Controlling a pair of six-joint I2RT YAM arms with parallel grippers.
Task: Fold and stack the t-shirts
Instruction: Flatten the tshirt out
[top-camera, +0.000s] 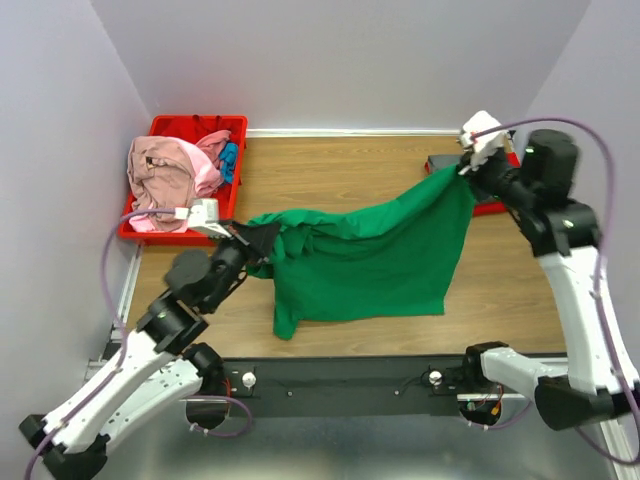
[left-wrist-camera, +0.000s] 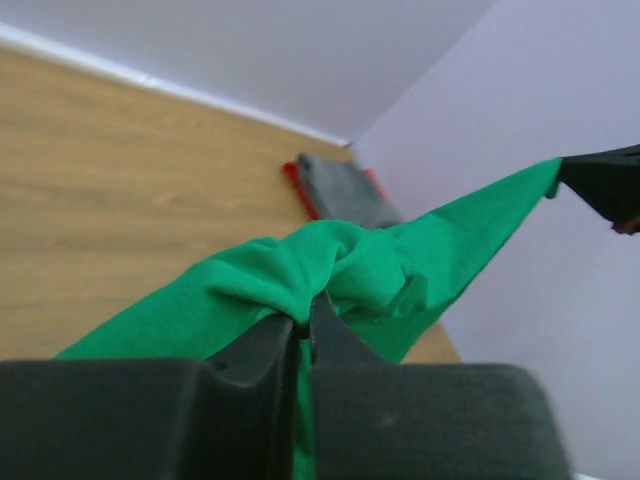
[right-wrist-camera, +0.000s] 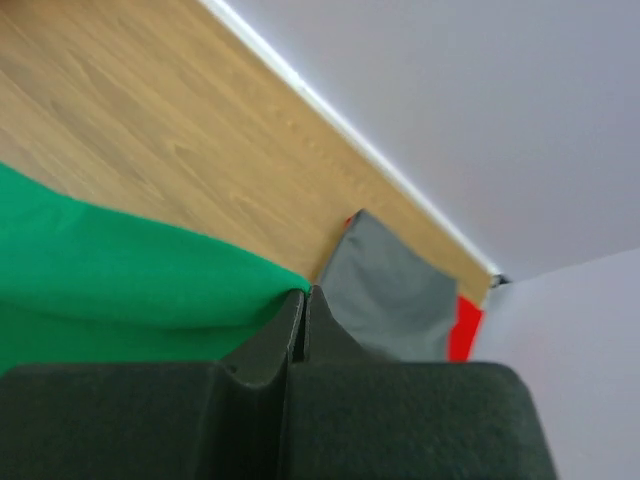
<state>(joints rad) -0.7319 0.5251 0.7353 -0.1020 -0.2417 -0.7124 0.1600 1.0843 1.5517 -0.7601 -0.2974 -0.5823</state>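
Left gripper (top-camera: 262, 237): jaws pressed together on a bunched fold of the green shirt (top-camera: 370, 260). In the left wrist view the cloth (left-wrist-camera: 400, 280) mounds over the fingertips and runs down between them, so the gripper (left-wrist-camera: 303, 318) is grasping it.

Right gripper (top-camera: 466, 170): clenched on a corner of the same shirt, raised at the far right. In the right wrist view the jaws (right-wrist-camera: 303, 298) meet with the green edge (right-wrist-camera: 120, 270) pinched at their tip. The left wrist view confirms this: the cloth tapers to a point at the right gripper (left-wrist-camera: 575, 180).

Green shirt: stretched between the two grippers across the middle of the table (top-camera: 340, 170). Its upper edge rises from left to right. The lower part hangs and spreads on the wood towards the near side, rumpled at the left end.

Grey shirt (top-camera: 443, 163): lies flat at the far right, beside the right gripper, on a red object (top-camera: 492, 207). It also shows in both wrist views (left-wrist-camera: 345, 190) (right-wrist-camera: 395, 290).

Bin (top-camera: 200, 122): far left corner. A crumpled pink shirt (top-camera: 165, 170) spills over its left side. A blue shirt (top-camera: 230, 158) lies inside at the right.
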